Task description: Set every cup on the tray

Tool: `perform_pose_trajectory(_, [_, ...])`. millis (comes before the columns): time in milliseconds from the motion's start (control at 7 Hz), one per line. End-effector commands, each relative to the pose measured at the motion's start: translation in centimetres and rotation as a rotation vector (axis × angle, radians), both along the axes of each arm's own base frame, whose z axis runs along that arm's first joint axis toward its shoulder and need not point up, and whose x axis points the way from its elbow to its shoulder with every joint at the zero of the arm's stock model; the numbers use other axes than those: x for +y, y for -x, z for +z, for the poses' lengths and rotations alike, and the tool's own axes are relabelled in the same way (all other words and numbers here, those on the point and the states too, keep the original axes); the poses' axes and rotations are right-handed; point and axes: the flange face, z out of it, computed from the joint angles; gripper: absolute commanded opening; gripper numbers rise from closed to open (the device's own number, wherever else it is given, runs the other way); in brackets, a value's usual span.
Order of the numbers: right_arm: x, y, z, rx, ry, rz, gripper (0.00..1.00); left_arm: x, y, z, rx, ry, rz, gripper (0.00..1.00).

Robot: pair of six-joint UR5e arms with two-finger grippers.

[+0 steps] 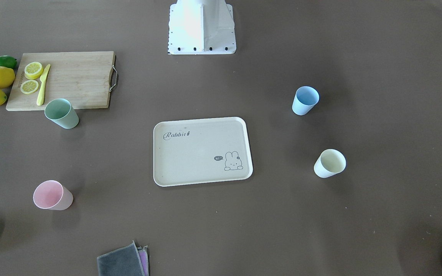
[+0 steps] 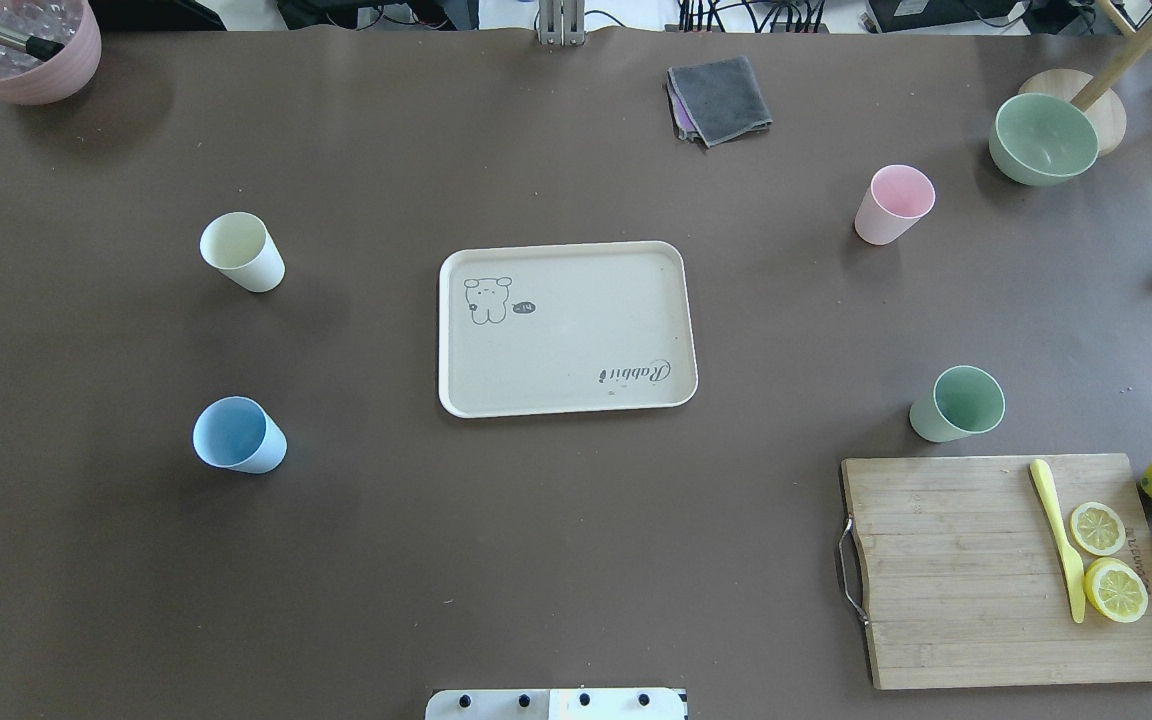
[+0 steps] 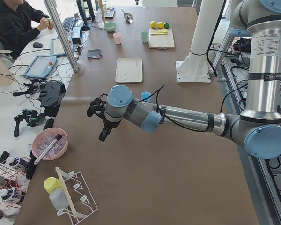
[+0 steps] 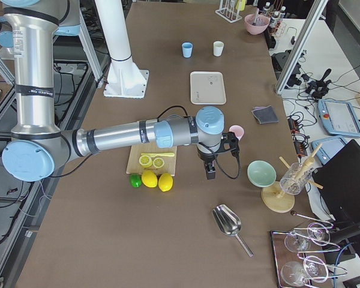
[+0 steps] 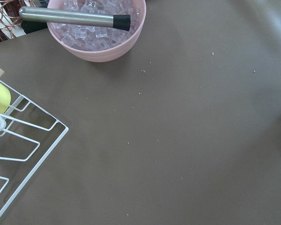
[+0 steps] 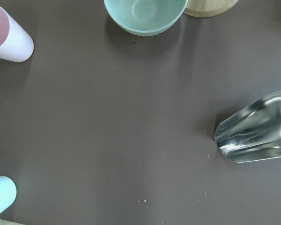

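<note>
Standing upright on the brown table (image 2: pixel 576 560), the cream cup (image 2: pixel 241 252) and blue cup (image 2: pixel 238 435) on one side, the pink cup (image 2: pixel 893 204) and green cup (image 2: pixel 957 403) on the other, flank the flat cream tray (image 2: pixel 576 330), all apart from it. They are smooth, tapered plastic. The green cup is just beside a wooden cutting board (image 2: pixel 946 570) with lemon slices (image 2: pixel 1098 528). The left gripper (image 3: pixel 103 136) and right gripper (image 4: pixel 210 174) hang over the table's ends; open or closed, I cannot tell.
</note>
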Motion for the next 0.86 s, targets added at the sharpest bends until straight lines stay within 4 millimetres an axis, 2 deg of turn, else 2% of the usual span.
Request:
perform_pose_trajectory(0, [-1.0, 5.3, -2.1, -0.004, -0.065, -0.038, 1.00, -0.7, -1.6, -0.6, 0.047, 0.089, -0.051, 0.97])
perform_pose_trajectory(143, [-0.9, 6.7, -2.8, -0.028, -0.049, 0.001, 1.00, -0.8, -1.8, -0.7, 0.048, 0.086, -0.048, 0.98])
perform_pose_trajectory(429, [-0.3, 11.7, -5.7, -0.087, -0.081, -0.021, 1.00, -0.8, -1.9, -0.8, 0.059, 0.077, -0.058, 0.98])
perform_pose_trajectory(714, [1.7, 18.8, -7.7, -0.123, -0.014, 0.058, 1.00, -0.8, -1.9, -0.9, 0.062, 0.087, -0.064, 0.98])
